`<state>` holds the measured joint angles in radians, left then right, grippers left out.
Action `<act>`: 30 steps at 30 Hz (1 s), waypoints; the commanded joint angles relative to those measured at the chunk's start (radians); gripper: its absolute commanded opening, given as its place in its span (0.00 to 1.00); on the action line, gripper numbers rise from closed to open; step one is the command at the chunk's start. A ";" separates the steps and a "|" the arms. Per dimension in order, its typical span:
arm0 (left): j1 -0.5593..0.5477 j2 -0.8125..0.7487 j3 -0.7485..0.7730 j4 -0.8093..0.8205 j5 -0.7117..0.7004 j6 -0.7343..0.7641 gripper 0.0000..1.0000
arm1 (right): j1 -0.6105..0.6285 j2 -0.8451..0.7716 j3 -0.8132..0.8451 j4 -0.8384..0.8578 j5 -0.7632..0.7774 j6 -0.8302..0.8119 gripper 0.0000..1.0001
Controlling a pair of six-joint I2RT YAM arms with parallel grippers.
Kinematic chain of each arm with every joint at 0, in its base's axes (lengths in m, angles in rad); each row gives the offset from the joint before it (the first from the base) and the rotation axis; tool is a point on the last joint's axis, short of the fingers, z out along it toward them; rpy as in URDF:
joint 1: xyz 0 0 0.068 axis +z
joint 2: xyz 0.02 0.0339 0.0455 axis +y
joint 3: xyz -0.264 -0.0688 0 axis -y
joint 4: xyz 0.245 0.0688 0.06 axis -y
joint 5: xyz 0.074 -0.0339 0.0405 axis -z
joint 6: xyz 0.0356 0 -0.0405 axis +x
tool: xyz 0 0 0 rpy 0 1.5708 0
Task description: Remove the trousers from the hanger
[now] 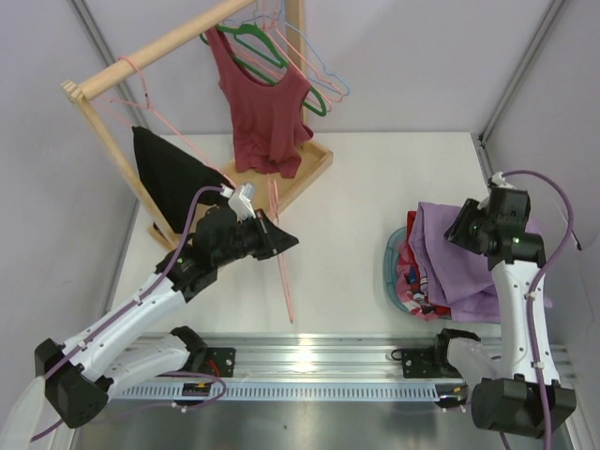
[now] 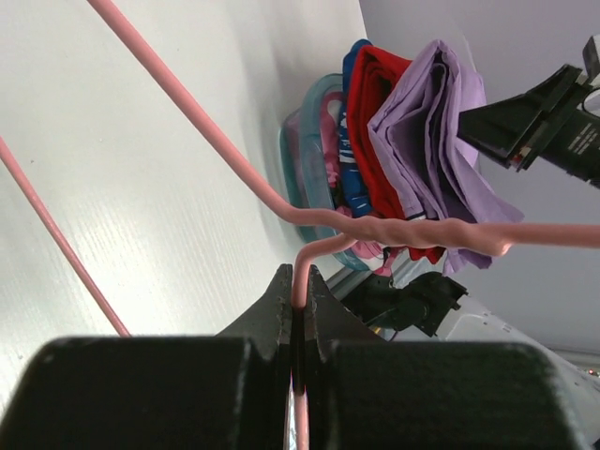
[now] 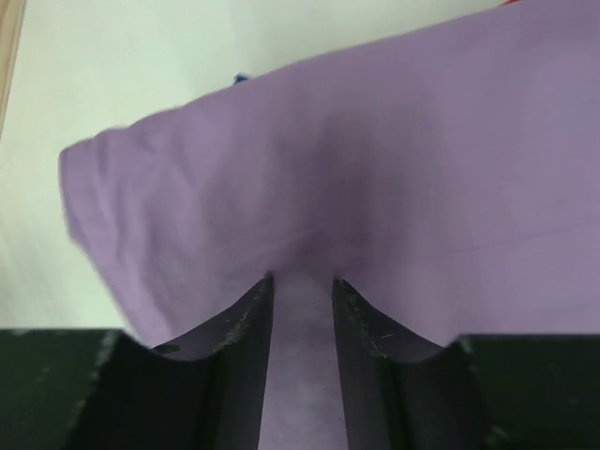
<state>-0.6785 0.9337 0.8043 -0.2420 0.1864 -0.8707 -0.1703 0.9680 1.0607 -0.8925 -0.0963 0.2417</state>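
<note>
The pale pink hanger (image 1: 284, 281) hangs bare over the table, apart from the trousers. My left gripper (image 1: 281, 239) is shut on its twisted hook neck; in the left wrist view the pink wire (image 2: 403, 228) runs out from between the closed jaws of the left gripper (image 2: 300, 281). The lilac trousers (image 1: 450, 258) lie bunched on the clothes in the teal basket (image 1: 392, 267) at the right. My right gripper (image 1: 461, 230) is closing on a fold of them; lilac fabric (image 3: 375, 169) fills the gap of the right gripper (image 3: 302, 279).
A wooden rack (image 1: 141, 56) stands at the back left with a maroon top (image 1: 267, 103), a black garment (image 1: 173, 169), a green hanger (image 1: 272, 56), a light blue hanger (image 1: 323, 70) and another pink hanger (image 1: 141, 80). The basket holds red and blue clothes (image 2: 361, 112).
</note>
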 commanded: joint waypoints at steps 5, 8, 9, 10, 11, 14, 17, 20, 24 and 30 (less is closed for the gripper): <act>0.005 -0.007 -0.037 0.047 -0.008 0.006 0.00 | 0.268 -0.055 -0.143 0.204 0.137 0.119 0.36; 0.005 -0.013 -0.050 0.055 -0.005 -0.001 0.00 | 0.339 -0.072 -0.217 0.225 0.202 0.165 0.38; 0.005 -0.015 -0.051 0.058 -0.004 -0.001 0.00 | 0.350 -0.083 -0.247 0.233 0.208 0.177 0.41; 0.005 -0.015 -0.057 0.059 0.004 -0.001 0.00 | 0.360 -0.084 -0.254 0.239 0.213 0.204 0.43; 0.005 -0.013 -0.056 0.064 0.007 -0.001 0.00 | 0.382 -0.086 -0.254 0.234 0.233 0.218 0.45; 0.005 -0.010 -0.063 0.067 0.013 0.001 0.00 | 0.416 -0.084 -0.176 0.178 0.250 0.245 0.58; 0.005 -0.009 -0.062 0.076 0.022 0.007 0.00 | 0.439 -0.063 0.043 0.020 0.285 0.223 0.65; 0.005 -0.006 -0.060 0.086 0.025 0.013 0.00 | 0.433 -0.051 0.257 -0.164 0.383 0.223 0.65; 0.005 -0.001 -0.056 0.102 0.039 0.016 0.00 | 0.393 -0.078 0.328 -0.304 0.492 0.238 0.63; 0.005 0.011 -0.059 0.121 0.067 0.016 0.00 | 0.197 -0.167 0.145 -0.335 0.445 0.232 0.54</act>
<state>-0.6785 0.9424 0.7410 -0.1791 0.2184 -0.8711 0.0910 0.8013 1.2915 -1.1290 0.3595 0.4713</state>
